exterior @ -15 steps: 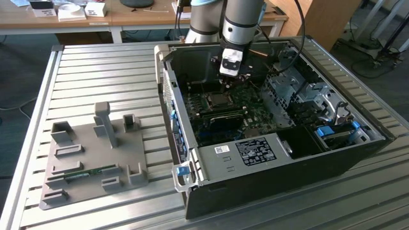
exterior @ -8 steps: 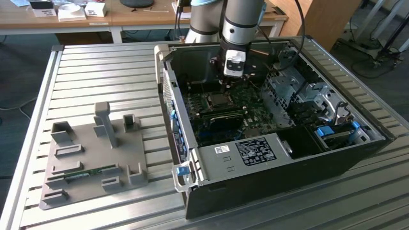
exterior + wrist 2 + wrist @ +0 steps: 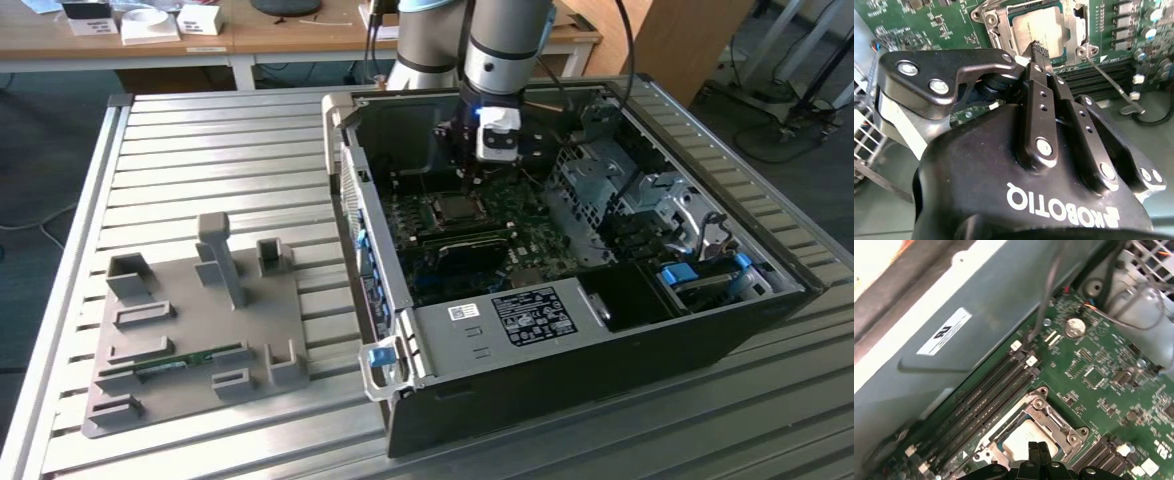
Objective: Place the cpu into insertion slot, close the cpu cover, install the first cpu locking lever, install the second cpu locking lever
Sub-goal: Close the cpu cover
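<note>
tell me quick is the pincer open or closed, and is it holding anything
Pincer: closed, fingertips pressed together, nothing held; its tips are over the chip.

Found free passage from above into the open computer case (image 3: 534,400), straight down to the motherboard (image 3: 534,235). Met the gripper (image 3: 1038,47) just over the cpu (image 3: 1036,27), fingertips pressed together, taking up the room above it. Ran into the memory slots (image 3: 989,395) just beside the chip, with a thin lever (image 3: 1111,82) sticking out across them. Hemmed in beyond those by the grey case wall (image 3: 979,340) and a cable (image 3: 1046,300) hanging near it. Blocked toward the exterior view's right by the drive cage (image 3: 607,190).
</note>
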You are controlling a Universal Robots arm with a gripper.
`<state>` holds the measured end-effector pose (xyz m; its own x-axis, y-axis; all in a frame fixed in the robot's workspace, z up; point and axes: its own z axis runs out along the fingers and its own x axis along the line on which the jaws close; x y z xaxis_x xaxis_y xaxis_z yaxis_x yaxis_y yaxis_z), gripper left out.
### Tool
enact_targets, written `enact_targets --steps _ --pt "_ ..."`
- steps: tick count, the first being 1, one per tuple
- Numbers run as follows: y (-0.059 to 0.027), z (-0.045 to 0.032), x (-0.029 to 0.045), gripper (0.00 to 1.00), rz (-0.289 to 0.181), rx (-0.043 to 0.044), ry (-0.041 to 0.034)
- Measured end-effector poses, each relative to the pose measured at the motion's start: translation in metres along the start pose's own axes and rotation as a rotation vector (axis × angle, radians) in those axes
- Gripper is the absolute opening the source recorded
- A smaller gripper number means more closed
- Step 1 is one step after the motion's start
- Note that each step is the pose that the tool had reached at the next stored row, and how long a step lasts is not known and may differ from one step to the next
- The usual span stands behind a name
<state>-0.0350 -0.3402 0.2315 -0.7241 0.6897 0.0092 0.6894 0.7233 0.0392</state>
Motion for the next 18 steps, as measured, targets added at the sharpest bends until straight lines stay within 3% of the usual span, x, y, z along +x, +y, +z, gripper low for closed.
enact_targets --steps 13,18 --pt "-0.0001 0.0010 0.0000 0.11 -0.231 0.0021 0.0090" --pt "0.0000 0.0011 0.0000 0.11 -0.242 0.0021 0.0095"
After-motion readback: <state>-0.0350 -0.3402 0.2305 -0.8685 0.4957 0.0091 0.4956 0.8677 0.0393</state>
